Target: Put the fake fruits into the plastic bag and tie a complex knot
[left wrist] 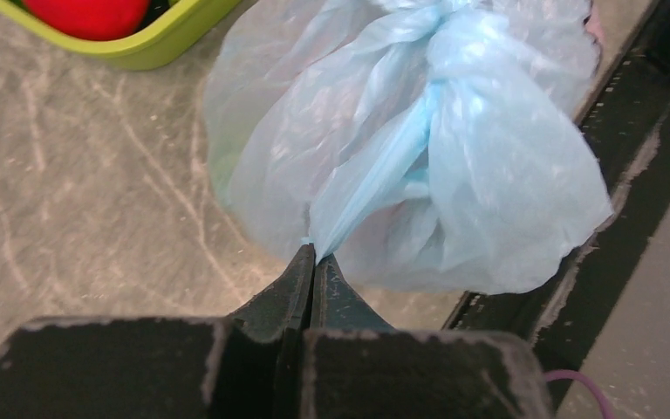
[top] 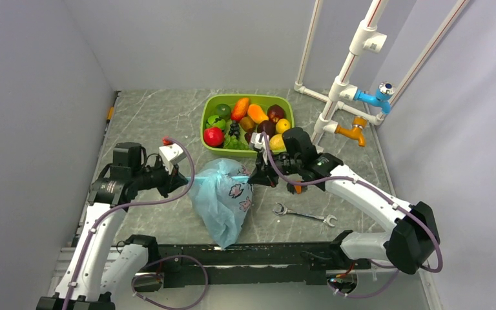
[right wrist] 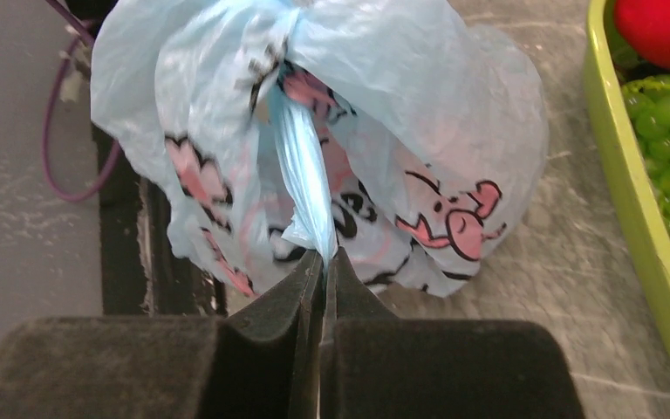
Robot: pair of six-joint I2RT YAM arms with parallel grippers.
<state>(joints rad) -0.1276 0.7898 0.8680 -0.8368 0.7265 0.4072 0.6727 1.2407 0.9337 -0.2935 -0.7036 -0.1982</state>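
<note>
Top external view has the plastic bag (top: pixel 223 200) held up by its tails between the two arms, just in front of the green tray (top: pixel 205 123), with its near end over the black rail (top: pixel 278 255) at the table edge. The left gripper (top: pixel 186 183) is clamped shut on the very tip of one twisted tail (left wrist: pixel 375 166). The right gripper (top: pixel 256 175) is pinched closed on the opposite tail (right wrist: pixel 304 166). Both strips run up to the knot (left wrist: pixel 436 17) at the bag's gathered neck. My biggest worry is how little plastic each one has. Both wrist views show only the last bit of tail between the pads, so a firm outward pull could just slide the film out and leave the knot loose. Pull too hard the other way and this thin crinkly stuff could stretch or tear right at the pinch. If one arm pulls harder than the other, I'd guess the whole bag drags sideways, maybe bumping the tray or catching on the rail. Also, a pile of fake fruits (top: pixel 248 123) is sitting in the tray, and I can't tell what's actually inside the bag, so cinching now might seal it short. There's a wrench (top: pixel 303 214) lying near the right arm too, which a low sweep could knock.
</note>
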